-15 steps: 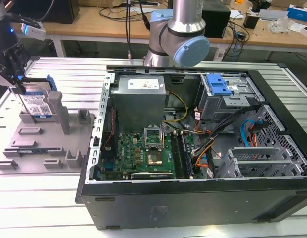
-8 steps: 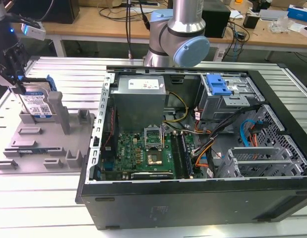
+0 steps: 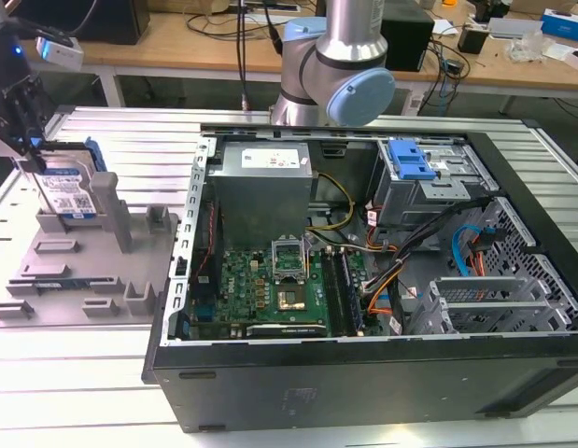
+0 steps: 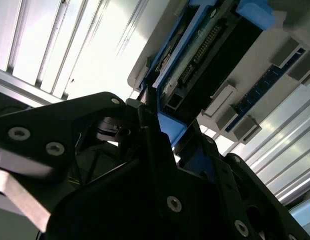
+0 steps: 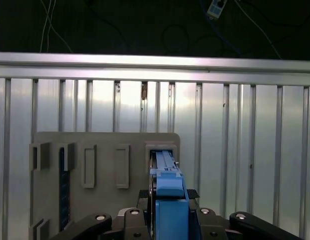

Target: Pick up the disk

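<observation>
Now clamped on the upright disk [image 3: 67,191] between both fingers of the hand [image 3: 32,161] (over the grey fixture plate [image 3: 83,280]).

The gripper [image 3: 27,140] runs off the exterior view's left edge, and its fingers cover the top of the disk [image 3: 69,191]. The label print is too small to read. Probably the fixture plate [image 3: 83,271] hides the disk's lower edge.
</observation>
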Controlling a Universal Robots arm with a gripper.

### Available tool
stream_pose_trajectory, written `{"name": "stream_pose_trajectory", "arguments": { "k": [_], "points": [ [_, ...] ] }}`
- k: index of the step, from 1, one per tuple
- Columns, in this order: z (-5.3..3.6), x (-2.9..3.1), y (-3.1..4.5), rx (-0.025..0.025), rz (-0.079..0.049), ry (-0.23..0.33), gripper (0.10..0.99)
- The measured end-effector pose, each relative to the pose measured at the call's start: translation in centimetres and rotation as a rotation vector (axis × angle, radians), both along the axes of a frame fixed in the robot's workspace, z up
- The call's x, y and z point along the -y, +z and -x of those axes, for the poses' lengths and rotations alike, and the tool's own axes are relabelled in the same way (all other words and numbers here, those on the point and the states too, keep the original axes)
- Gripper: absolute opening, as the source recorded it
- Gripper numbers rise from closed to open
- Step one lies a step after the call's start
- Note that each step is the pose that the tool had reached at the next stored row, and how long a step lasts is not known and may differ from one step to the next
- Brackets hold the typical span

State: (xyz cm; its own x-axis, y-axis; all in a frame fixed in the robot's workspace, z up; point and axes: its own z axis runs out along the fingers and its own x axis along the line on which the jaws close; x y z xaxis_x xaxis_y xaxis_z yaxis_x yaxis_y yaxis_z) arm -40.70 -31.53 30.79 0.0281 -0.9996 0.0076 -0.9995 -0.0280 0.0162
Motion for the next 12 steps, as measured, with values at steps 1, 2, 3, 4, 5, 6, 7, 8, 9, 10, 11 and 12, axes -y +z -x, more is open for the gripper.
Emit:
{"name": "stream_pose_trajectory", "arguments": {
  "k": [1,2,3,4,5,6,7,8,9,10,11,12],
  "points": [
    [0.00,0.01,0.24,0.0000,-0.001,0.000,0.373],
    [0.00,0.02,0.55,0.0000,-0.001,0.000,0.373],
    [0.00,0.03,0.95,0.0000,-0.002,0.000,0.373],
    [0.01,0.04,1.30,0.0000,-0.003,0.000,0.373],
    [0.01,0.04,1.92,0.0000,-0.004,0.000,0.373],
    [0.01,0.05,2.31,0.0001,-0.004,0.000,0.373],
    [0.01,0.05,2.67,0.0000,-0.005,0.000,0.373],
    [0.01,0.05,3.06,-0.0001,-0.005,0.000,0.373],
    [0.01,0.06,3.53,0.0000,-0.006,0.000,0.373],
    [0.01,0.06,4.02,0.0000,-0.006,0.000,0.373],
    [0.01,0.06,4.72,0.0000,-0.007,0.000,0.373],
    [0.01,0.06,5.24,0.0000,-0.007,0.000,0.373]
  ]
}}
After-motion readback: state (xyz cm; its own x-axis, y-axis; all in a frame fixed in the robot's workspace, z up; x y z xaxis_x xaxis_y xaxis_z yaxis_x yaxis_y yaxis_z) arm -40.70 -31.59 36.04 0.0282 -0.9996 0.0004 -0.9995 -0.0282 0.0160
